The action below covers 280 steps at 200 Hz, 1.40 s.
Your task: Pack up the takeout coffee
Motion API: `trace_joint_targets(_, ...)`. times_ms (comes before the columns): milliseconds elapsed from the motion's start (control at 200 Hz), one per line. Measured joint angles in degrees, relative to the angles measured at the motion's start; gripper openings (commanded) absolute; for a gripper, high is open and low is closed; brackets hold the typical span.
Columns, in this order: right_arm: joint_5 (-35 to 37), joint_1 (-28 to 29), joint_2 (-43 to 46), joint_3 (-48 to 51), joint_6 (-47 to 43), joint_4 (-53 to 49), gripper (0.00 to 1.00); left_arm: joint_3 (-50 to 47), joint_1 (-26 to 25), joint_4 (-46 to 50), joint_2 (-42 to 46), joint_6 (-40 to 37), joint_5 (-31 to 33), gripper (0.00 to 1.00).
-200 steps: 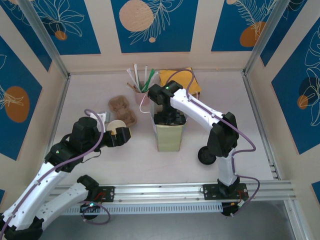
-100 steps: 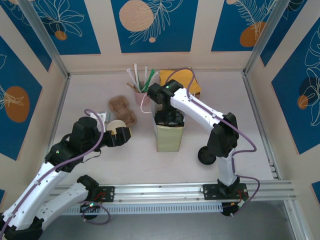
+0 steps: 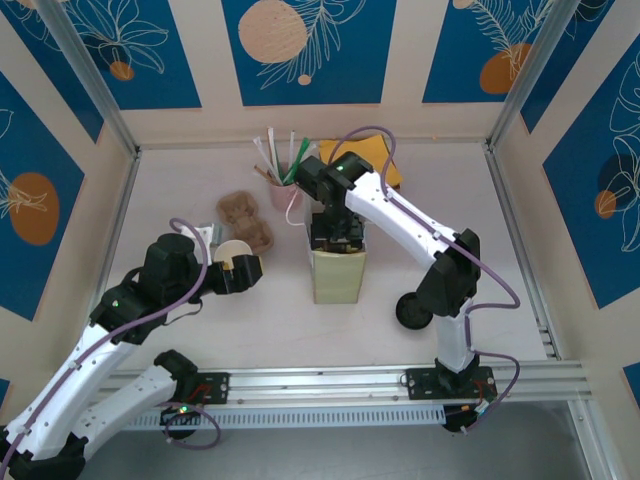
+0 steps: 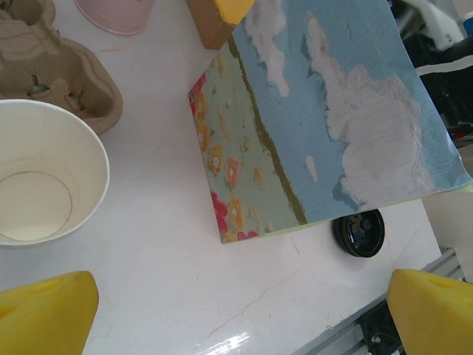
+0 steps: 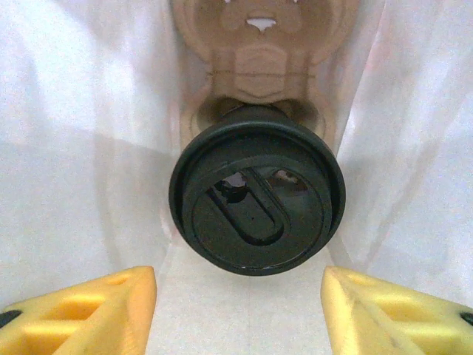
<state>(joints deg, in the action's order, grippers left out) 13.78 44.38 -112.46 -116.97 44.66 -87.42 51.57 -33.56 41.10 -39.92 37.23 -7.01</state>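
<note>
"Takeout coffee [image 5: 257, 200]: location?" the chief inspector asks.

"Inside the paper bag [image 3: 338, 280], centre of the overhead view. From the right wrist it fills mid-frame. Its round black lid is on, and it is seated in one pocket of a moulded cardboard carrier [image 5: 259, 59] that runs to the top edge. The bag's white inner walls [image 5: 66, 133] rise to left and right of it," the assistant replies.

"Right gripper [image 5: 238, 296]?"

"Down in the bag's mouth. Its yellow fingertips [image 5: 96, 303] sit in the lower corners of the frame, parted, one to each side and short of the lid. Nothing is grasped, and I see no contact with the cup."

"Left gripper [image 4: 244, 303]?"

"Wide apart and empty, over bare table [image 4: 162, 244], left of centre in the overhead view. Its fingertips occupy the two bottom corners of its wrist view."

"Other containers?"

"An unlidded paper cup [image 4: 41, 177] is at the left edge of the left wrist view, just above the fingertip in the lower left corner. It is white, upright and empty. A loose black lid [image 4: 358, 231] lies on the table at lower right of that frame, near the bag's bottom edge and well apart from that cup. A second cardboard carrier [image 4: 55, 70] is at upper left, just beside the cup, its pockets empty. A pink cup [image 4: 114, 9] is at the top edge. Overhead, straws [image 3: 272, 150] stand in it, behind the bag. There is something yellow [image 3: 385, 165] to its right, and I cannot tell what."

"Bag exterior?"

"Printed. One face shows clouds on blue, with flowers below."
</note>
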Motion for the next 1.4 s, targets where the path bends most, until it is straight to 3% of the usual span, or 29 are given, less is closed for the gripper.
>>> trace_joint_targets(435,1.68,0.68,0.13,-11.65,0.90,-4.17,0.49,-0.24,0.00,-0.02,-0.79,0.20,-0.20,1.00)
trace_joint_targets(840,4.20,0.68,1.07,-18.69,1.49,-5.27,0.50,-0.20,0.00,0.00,-2.91,0.13,-0.44,1.00)
trace_joint_targets(1130,4.70,0.72,8.61,-17.84,-0.02,-3.87,0.65,2.97,0.00,0.02,-6.71,-0.26,-0.11,1.00)
trace_joint_targets(1401,2.75,-2.16,16.59,-13.11,-5.40,4.46,0.84,8.85,0.00,1.07,-12.55,-0.79,5.14,1.00)
